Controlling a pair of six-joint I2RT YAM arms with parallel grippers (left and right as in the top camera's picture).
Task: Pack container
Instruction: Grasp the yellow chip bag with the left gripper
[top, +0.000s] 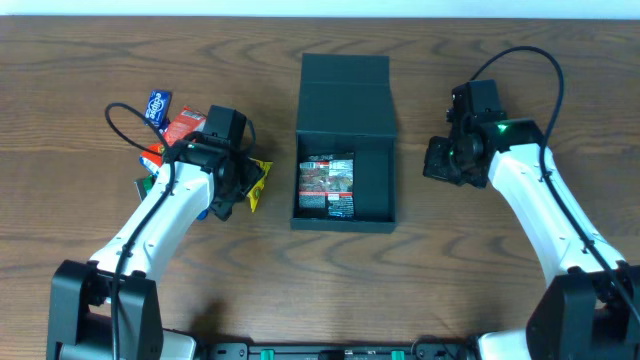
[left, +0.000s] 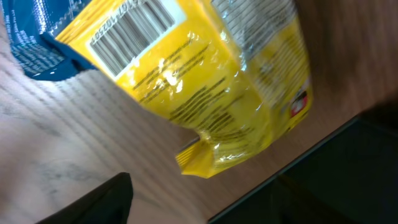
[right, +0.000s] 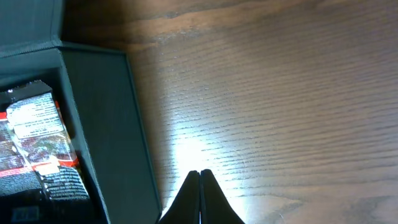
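The container (top: 375, 175), a dark teal box with its lid folded back, sits at the table's middle. A red and black snack packet (top: 327, 186) lies inside on the left. My left gripper (top: 238, 190) is just left of a yellow packet (top: 259, 180) on the table. In the left wrist view the gripper (left: 199, 199) is open, and the yellow packet (left: 211, 81) lies beyond its tips, not between them. My right gripper (top: 440, 165) is shut and empty, right of the container. Its closed tips (right: 199, 171) hover beside the container wall (right: 106, 124).
A pile of snack packets (top: 170, 125), red, blue and green, lies behind the left arm. A blue packet (left: 31, 43) touches the yellow one. A black cable loops at the far left (top: 115, 120).
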